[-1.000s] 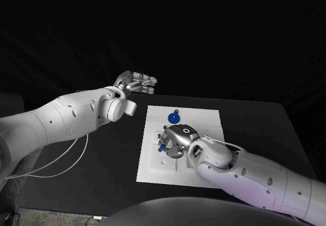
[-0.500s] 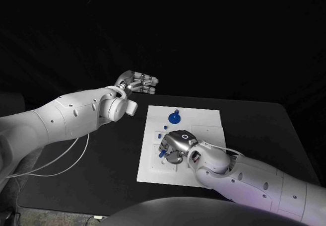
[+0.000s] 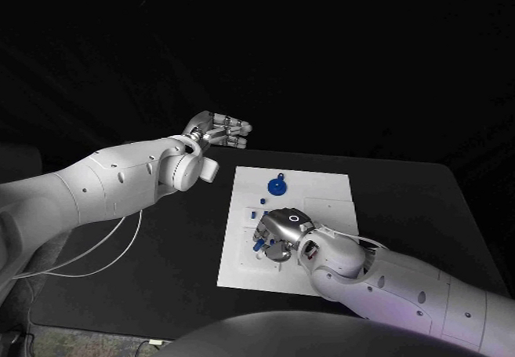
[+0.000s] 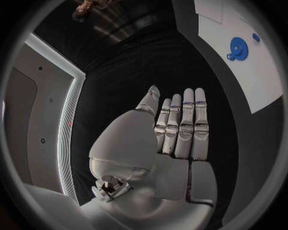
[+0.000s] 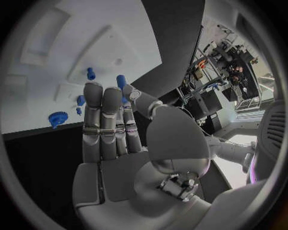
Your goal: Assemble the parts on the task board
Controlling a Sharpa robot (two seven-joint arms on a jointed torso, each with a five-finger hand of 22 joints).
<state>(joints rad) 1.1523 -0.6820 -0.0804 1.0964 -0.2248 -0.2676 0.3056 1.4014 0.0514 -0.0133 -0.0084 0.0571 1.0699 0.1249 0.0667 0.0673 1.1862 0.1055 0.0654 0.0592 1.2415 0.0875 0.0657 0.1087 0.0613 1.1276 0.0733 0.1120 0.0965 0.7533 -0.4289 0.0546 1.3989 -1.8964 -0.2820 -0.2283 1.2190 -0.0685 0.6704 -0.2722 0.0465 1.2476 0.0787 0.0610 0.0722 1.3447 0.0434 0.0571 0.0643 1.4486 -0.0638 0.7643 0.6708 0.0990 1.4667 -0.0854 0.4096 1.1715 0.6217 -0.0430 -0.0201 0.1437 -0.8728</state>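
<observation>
Black desk (image 3: 158, 253) carries the white task board (image 3: 326, 192) at its middle. Right hand (image 3: 280, 231) hovers over blue parts (image 5: 90, 73), fingers (image 5: 102, 115) bent, pinching a blue part against the thumb. Left hand (image 3: 217, 131), beyond the far edge, flat, holds nothing; its wrist view shows a blue gear (image 4: 237, 46).

The task board (image 3: 326, 193) lay in the middle of the worktop (image 3: 417, 204); a gear-shaped part (image 3: 276, 185) sat on its far end; the right hand (image 3: 280, 229) hung over the board's near half, small parts (image 3: 257, 244) just beside its fingers; the left hand (image 3: 217, 130) stood off beyond the board's far-left corner, well apart.
</observation>
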